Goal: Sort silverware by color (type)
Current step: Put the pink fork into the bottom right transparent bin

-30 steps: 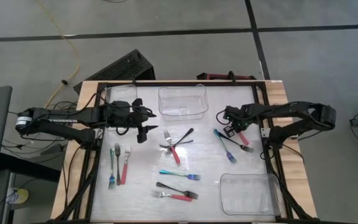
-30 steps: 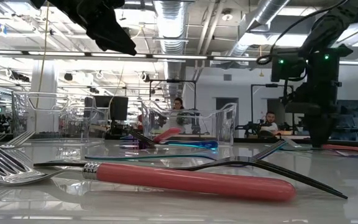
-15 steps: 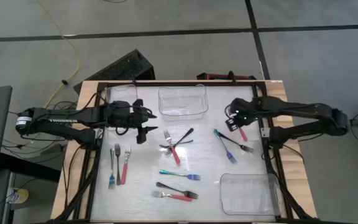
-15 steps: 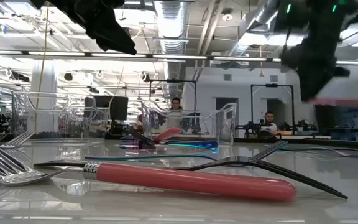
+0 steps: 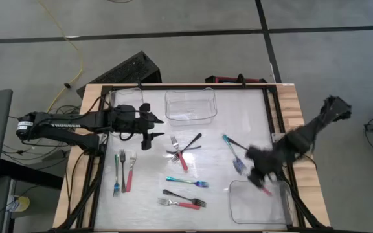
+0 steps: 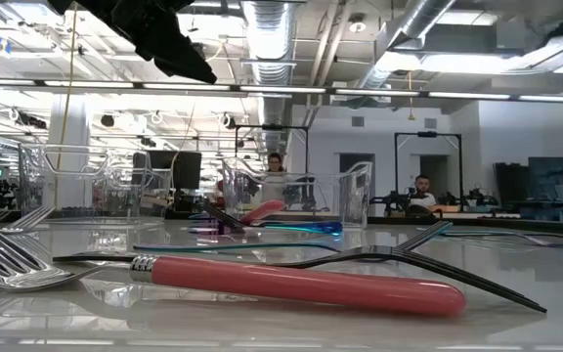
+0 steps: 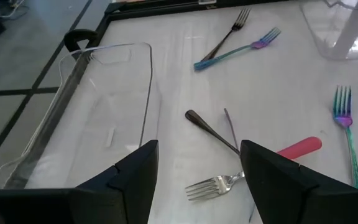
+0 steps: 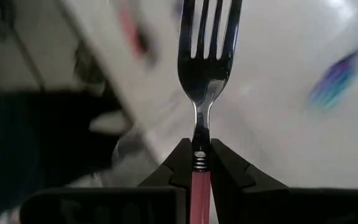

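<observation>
- Right gripper (image 8: pixel 196 163) pinches the pink fork (image 8: pixel 205 74) at its neck: light, stiff, slippery.
- Left gripper (image 7: pixel 197 171) waits half open, near the table's left edge.

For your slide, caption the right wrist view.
Right gripper shut on a pink-handled fork, tines pointing away.

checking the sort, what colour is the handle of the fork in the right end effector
Pink: the silver-tined fork has a pink handle clamped in the right end effector, clearest in the right wrist view.
</observation>
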